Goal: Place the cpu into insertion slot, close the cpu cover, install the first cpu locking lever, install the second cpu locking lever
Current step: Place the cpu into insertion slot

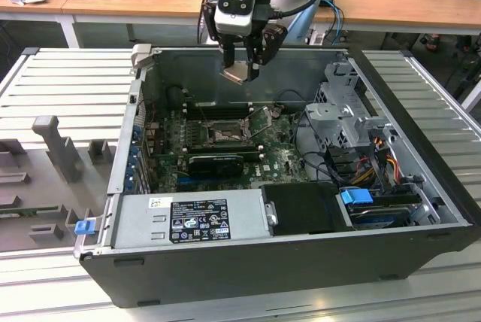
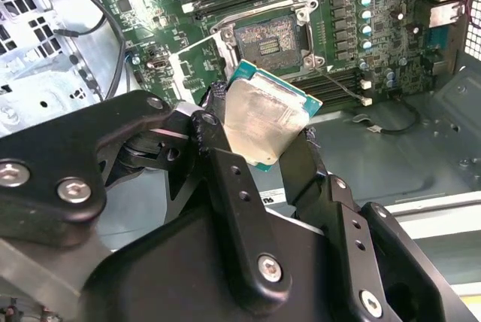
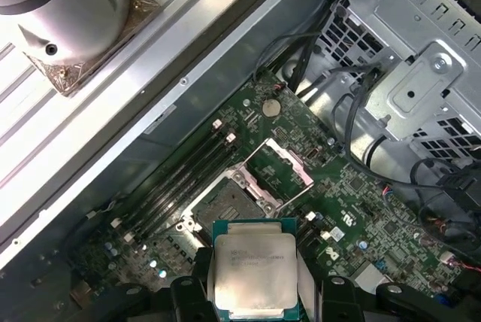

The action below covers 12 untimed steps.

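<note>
The gripper pinches the chip by its edges above the socket below it; lowered crooked, the chip could bend the socket's pins.

One small flat square silvery-grey cpu. One square dark-framed insertion slot. One thin silver hinged cpu cover. One green motherboard. One open dark metal computer case. One black end effector with two fingers.
</note>
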### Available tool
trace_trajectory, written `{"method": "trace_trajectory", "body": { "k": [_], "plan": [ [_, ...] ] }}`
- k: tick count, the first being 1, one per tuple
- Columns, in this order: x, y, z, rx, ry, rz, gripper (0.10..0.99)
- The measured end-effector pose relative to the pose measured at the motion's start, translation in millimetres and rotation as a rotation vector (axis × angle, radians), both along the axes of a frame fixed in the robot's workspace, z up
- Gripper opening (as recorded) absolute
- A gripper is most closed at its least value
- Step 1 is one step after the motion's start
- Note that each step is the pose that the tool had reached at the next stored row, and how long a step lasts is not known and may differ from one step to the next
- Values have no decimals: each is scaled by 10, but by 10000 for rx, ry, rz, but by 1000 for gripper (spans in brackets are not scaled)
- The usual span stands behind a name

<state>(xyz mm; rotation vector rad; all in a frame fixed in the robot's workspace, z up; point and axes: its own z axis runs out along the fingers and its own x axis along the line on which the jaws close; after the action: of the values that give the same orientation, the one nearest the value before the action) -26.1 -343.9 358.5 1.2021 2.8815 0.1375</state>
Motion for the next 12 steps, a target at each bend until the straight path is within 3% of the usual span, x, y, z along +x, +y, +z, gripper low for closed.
{"method": "trace_trajectory", "body": {
  "k": [12],
  "plan": [
    [0, 0, -2, 0, 0, -670, 529]
  ]
}}
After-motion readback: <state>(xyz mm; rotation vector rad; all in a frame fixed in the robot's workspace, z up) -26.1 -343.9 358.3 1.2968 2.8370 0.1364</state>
